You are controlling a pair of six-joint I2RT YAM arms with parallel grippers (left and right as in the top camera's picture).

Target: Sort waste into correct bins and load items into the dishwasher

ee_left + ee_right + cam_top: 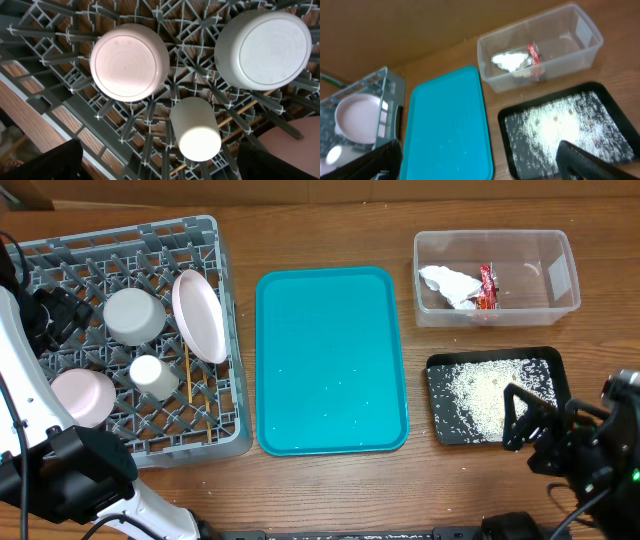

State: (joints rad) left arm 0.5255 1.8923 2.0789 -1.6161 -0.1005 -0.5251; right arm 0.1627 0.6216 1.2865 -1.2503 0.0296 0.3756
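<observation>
The grey dishwasher rack (pixel 226 300) at the left holds a grey-white bowl (pixel 134 315) upside down, an upright whitish-pink plate (pixel 198 315), a white cup (pixel 153 376), a pink bowl (pixel 82 396) and chopsticks (pixel 187 375). My left gripper (pixel 162 155) hangs open above the rack. The clear tub (pixel 560 270) holds the white napkin (pixel 448 285) and red wrapper (pixel 487 286). Rice crumbs (pixel 485 395) cover the black tray (pixel 440 430). My right gripper (pixel 535 430) is open over that tray's near right corner, holding nothing.
The teal serving tray (pixel 330 360) lies bare between the rack and the two bins, with a few specks on it. In the right wrist view the teal tray (pixel 447 125) fills the middle, with the black tray (pixel 512 160) to its right.
</observation>
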